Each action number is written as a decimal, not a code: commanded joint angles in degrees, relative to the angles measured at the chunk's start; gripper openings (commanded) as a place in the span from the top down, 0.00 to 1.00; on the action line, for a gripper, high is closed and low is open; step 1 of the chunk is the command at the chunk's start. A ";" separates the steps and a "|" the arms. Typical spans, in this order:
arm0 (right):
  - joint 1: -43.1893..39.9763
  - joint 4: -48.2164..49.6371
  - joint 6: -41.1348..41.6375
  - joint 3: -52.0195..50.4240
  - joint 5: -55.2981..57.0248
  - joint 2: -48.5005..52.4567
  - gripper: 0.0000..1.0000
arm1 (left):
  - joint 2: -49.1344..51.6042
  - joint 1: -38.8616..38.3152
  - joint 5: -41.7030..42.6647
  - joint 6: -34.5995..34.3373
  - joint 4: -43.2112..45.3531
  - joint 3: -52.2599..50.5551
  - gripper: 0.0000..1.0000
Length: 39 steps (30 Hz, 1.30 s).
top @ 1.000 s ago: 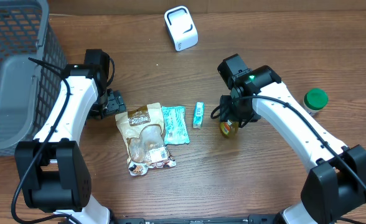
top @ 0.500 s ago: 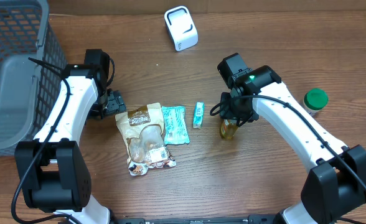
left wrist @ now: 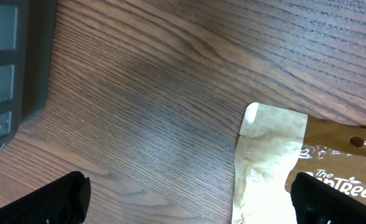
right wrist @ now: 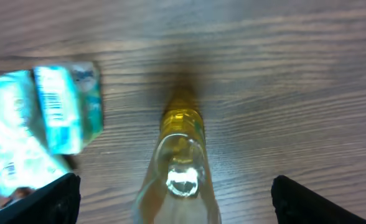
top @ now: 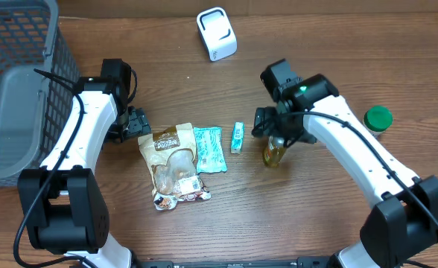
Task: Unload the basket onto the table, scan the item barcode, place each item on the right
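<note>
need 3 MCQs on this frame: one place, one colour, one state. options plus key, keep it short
1. In the overhead view, where is the white scanner?
A) at the bottom edge
B) at the far right edge
C) alone near the top edge

2. What colour is the lid of the jar at the right?
A) red
B) green
C) white

3. How does the right gripper stand?
A) open, a finger on either side of the yellow bottle, both apart from it
B) shut on the yellow bottle
C) shut, off to one side of the yellow bottle

Key:
1 C: it sits on bare wood near the top, away from the packets.
2 B: the lid is plainly green from overhead.
3 A: the right wrist view shows the fingers at the frame's two corners, with the bottle free between them.
</note>
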 commanded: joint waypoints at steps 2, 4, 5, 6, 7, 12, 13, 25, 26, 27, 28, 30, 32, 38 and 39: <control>-0.22 -2.12 -2.43 8.87 0.52 -1.22 0.00 | 0.61 0.20 -1.16 -0.39 0.07 0.00 0.00; -0.22 -2.45 -2.43 10.16 0.52 -1.25 0.00 | 0.61 0.20 -1.18 -0.39 0.07 0.00 0.00; -0.22 -2.34 -2.40 10.25 0.52 -1.22 0.00 | 0.61 0.20 -1.18 -0.39 0.07 0.00 0.00; -0.22 -2.36 -2.43 10.25 0.52 -1.22 0.00 | 0.61 0.22 -1.16 -0.42 0.07 0.00 0.01; -0.22 -2.36 -2.43 10.12 0.52 -1.22 0.00 | 0.61 0.20 -1.16 -0.39 0.07 0.00 0.00; -0.22 -2.43 -2.40 9.27 0.52 -1.07 0.00 | 0.61 0.20 -1.16 -0.39 0.07 0.00 0.01; -0.22 -2.45 -2.40 9.18 0.52 -1.01 0.00 | 0.61 0.20 -1.18 -0.39 0.07 0.00 0.00; -0.20 -1.38 -2.34 1.97 0.44 -0.94 0.00 | 0.61 0.20 -1.16 -0.42 0.09 0.00 0.00; -0.20 -0.98 -2.32 0.98 0.42 -0.94 0.00 | 0.61 0.20 -1.18 -0.42 0.07 0.00 0.00; -0.20 -0.55 -2.32 0.04 0.26 -0.90 0.00 | 0.61 0.20 -1.16 -0.39 0.07 0.00 0.00; -0.20 0.11 -2.34 -1.14 0.28 -0.90 0.00 | 0.61 0.20 -1.16 -0.39 0.07 0.00 0.00; -0.20 1.49 -2.34 -3.23 0.28 -0.90 0.00 | 0.61 0.20 -1.16 -0.39 0.07 0.00 0.00; -0.20 2.97 -2.34 -5.33 0.28 -0.90 0.00 | 0.61 0.22 -1.16 -0.42 0.07 0.00 0.01; -0.20 4.94 -2.34 -8.83 0.26 -0.90 0.05 | 0.61 0.20 -1.16 -0.39 0.09 0.00 0.00; -0.20 4.96 -2.34 -8.90 0.28 -0.90 0.09 | 0.61 0.20 -1.16 -0.39 0.09 0.00 0.00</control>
